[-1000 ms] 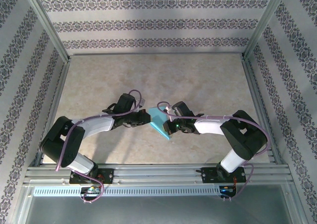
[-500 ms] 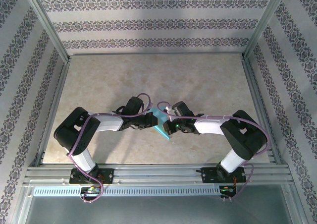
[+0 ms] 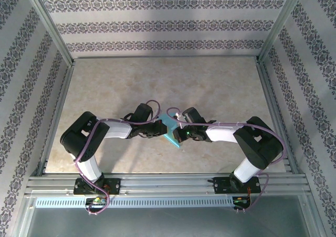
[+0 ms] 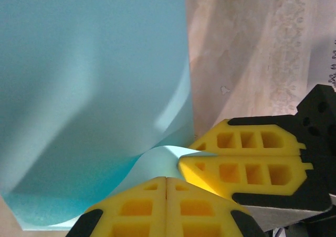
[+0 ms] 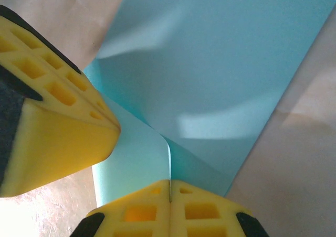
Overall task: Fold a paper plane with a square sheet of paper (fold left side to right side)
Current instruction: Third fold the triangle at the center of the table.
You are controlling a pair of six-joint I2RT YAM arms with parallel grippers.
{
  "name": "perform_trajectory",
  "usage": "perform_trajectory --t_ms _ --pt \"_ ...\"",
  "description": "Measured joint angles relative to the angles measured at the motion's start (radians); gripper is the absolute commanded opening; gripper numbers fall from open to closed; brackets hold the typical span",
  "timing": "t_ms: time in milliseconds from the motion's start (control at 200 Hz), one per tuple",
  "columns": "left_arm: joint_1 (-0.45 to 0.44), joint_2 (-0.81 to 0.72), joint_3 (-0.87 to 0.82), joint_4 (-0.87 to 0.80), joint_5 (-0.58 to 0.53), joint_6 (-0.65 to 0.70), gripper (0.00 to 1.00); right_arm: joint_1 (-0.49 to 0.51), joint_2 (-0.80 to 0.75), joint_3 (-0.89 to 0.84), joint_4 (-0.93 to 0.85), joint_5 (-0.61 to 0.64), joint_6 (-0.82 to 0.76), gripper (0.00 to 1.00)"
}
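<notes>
The right pincer [image 5: 169,187] is fully closed. Its yellow pads [image 5: 205,211] grip one edge of the square sheet of paper [image 5: 220,64], and a crease runs up from between them. The left pincer [image 4: 166,182] is also closed. A curled edge of the sheet lies against its tips, but I cannot tell if it is pinched there. The two pincers meet almost tip to tip. The turquoise sheet bows between them, around the middle of the bench [image 3: 210,85], a little to the near side.

White-and-black arms elbowed inward, yellow-padded left gripper [image 3: 156,128] and right gripper [image 3: 177,130] nearly tip to tip, both clamped on turquoise square paper sheet [image 3: 171,140]
</notes>
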Motion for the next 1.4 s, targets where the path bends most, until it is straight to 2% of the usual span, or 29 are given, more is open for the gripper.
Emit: perform_trajectory --t_ms 595,779,1109,1214,1264,1399 --pt "0.000 0.031 -0.015 0.030 -0.018 0.000 0.00 0.000 0.000 0.001 0.000 0.000 0.000 0.00" --pt "0.000 0.031 -0.014 0.028 -0.021 0.001 0.00 0.000 0.000 0.011 -0.018 0.001 0.002 0.10" --pt "0.000 0.031 -0.007 0.011 -0.022 0.001 0.00 -0.031 -0.070 0.057 -0.146 0.006 0.007 0.34" --pt "0.000 0.031 -0.005 0.007 -0.023 0.001 0.00 -0.047 -0.127 0.063 -0.189 0.006 0.009 0.34" --pt "0.000 0.031 -0.005 0.007 -0.023 0.001 0.00 -0.055 -0.155 0.063 -0.212 0.000 0.013 0.31" --pt "0.000 0.031 -0.005 0.006 -0.023 0.001 0.00 -0.068 -0.203 0.064 -0.266 -0.062 0.050 0.12"
